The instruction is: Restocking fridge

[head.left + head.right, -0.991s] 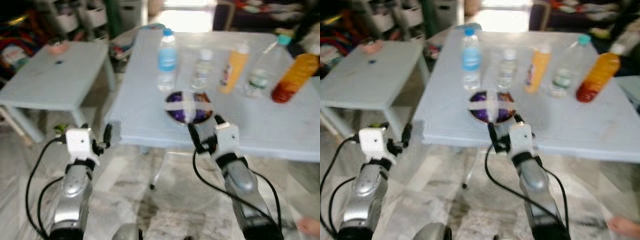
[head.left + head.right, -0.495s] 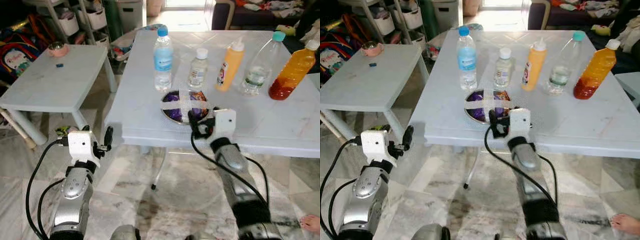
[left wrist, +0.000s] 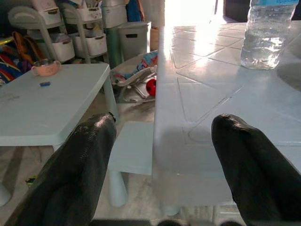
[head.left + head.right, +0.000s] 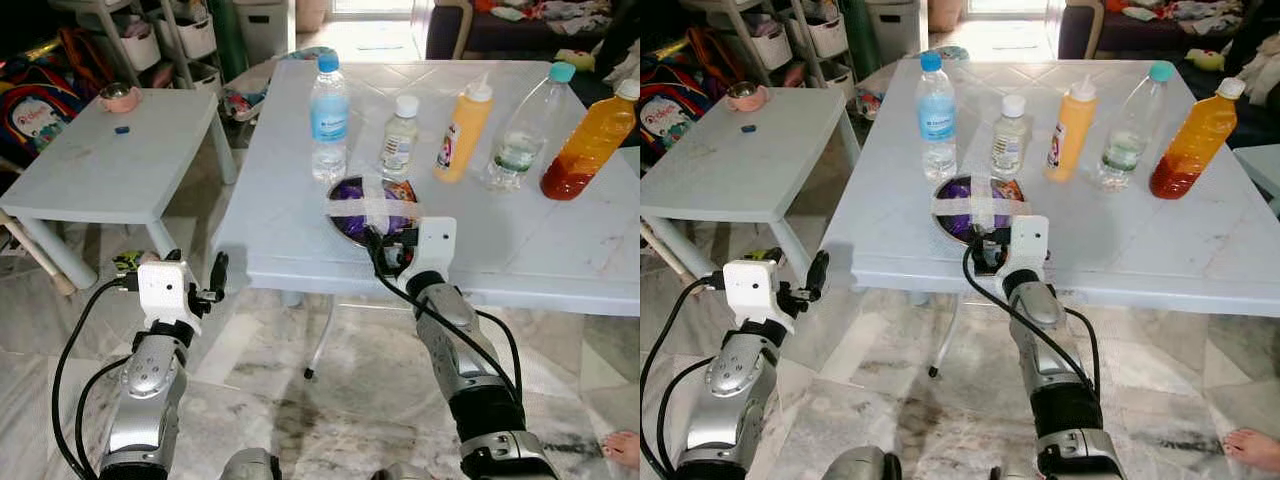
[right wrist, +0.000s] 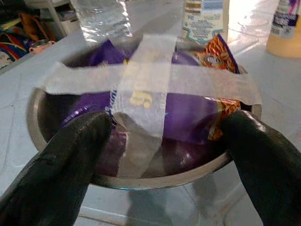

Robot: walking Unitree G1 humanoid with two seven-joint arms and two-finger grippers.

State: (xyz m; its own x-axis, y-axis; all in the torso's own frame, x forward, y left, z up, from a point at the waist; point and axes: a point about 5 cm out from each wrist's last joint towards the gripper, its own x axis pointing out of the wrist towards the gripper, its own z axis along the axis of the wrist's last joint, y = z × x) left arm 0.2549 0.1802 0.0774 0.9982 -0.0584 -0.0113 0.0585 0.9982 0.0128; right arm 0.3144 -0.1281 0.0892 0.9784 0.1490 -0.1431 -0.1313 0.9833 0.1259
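- Steel bowl (image 4: 375, 212) of purple snack packets, crossed with two strips of white tape, sits near the front edge of the pale desk (image 4: 560, 250).
- The right gripper (image 5: 164, 141) is at the bowl's near rim, jaws apart.
- Behind the bowl stand a water bottle (image 4: 329, 118), a small clear bottle (image 4: 400, 137), a yellow squeeze bottle (image 4: 465, 131), a teal-capped bottle (image 4: 525, 128) and an orange juice bottle (image 4: 590, 142).
- The left gripper (image 3: 160, 174) hangs off the desk's left edge, jaws apart and empty.

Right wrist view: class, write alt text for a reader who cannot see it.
The open right gripper reaches for a metal bowl of purple snack packets, sealed with a tape cross. Bottles stand behind it on the table.
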